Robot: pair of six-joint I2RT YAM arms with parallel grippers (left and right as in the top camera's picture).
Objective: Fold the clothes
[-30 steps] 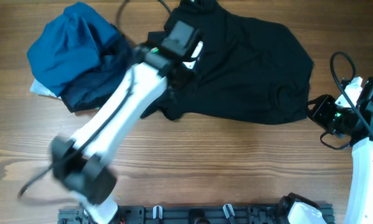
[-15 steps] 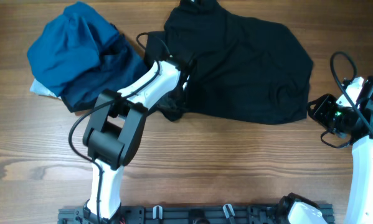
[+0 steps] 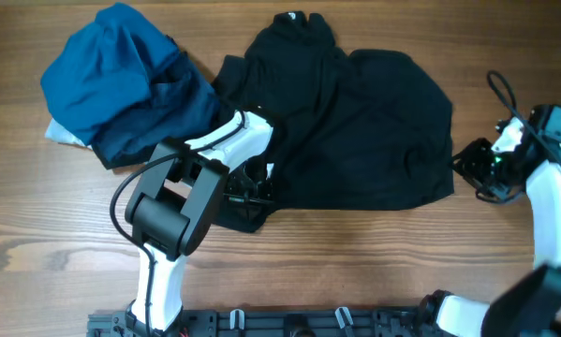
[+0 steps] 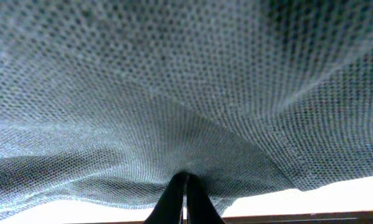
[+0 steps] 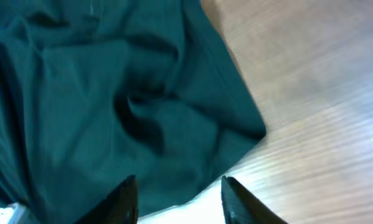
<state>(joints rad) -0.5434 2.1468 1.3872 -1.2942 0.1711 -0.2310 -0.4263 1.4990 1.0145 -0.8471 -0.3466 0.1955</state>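
The black shirt (image 3: 355, 122) lies spread across the middle of the table, its collar (image 3: 297, 21) at the far side. My left gripper (image 3: 247, 192) sits at the shirt's near-left edge, where a flap of cloth is drawn toward the front. In the left wrist view its fingers (image 4: 186, 186) are shut together on a pinch of the mesh fabric (image 4: 186, 81), which fills the frame. My right gripper (image 3: 465, 165) hovers just off the shirt's right edge. Its two fingers stand apart (image 5: 179, 186) above the shirt's hem (image 5: 111, 93) and hold nothing.
A bright-blue and navy bundle of garments (image 3: 121, 80) lies at the far left, close to the shirt's left side, with a white scrap (image 3: 60, 136) under it. A dark rail (image 3: 289, 320) runs along the front edge. Bare wood (image 3: 374, 262) shows in front of the shirt.
My left arm has drawn back from the collar area toward the front, pulling the shirt's left part with it. The shirt's right edge slid left. The right gripper came closer and its jaws widened.
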